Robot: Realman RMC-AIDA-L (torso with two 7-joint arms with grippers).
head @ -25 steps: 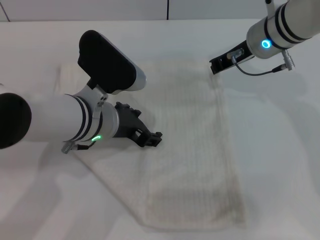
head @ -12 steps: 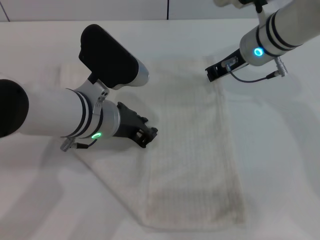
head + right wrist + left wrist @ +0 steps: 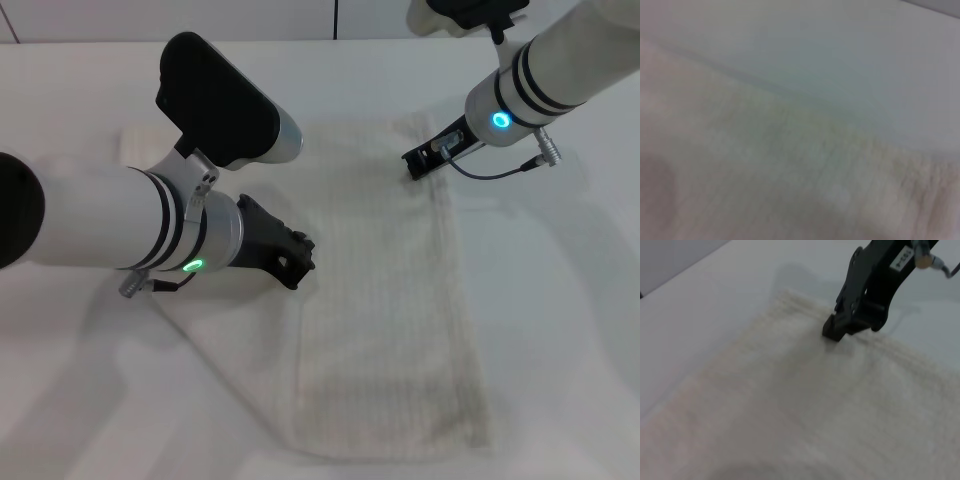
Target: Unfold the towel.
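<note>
Head view: towel [image 3: 385, 300] lies flat on the white table [image 3: 570, 330], centre of frame, running from the upper middle down to the lower edge. It looks folded lengthwise; a second paler layer spreads out to the left under the left arm. Right long edge is straight, bottom hem slightly wavy near the lower centre.

Right gripper [image 3: 415, 165] sits at the towel's upper right corner, tip down on or just at the cloth edge. Left wrist view shows the same right gripper [image 3: 837, 330] with its tip pressed on the towel [image 3: 790, 410] near the far edge; jaws look closed together, can't tell if any cloth is pinched.

Left gripper [image 3: 298, 262] is over the towel's left side, mid-height of frame, low to the fabric. It's nearly closed.

Open table to the right of the towel and along the top of frame.
</note>
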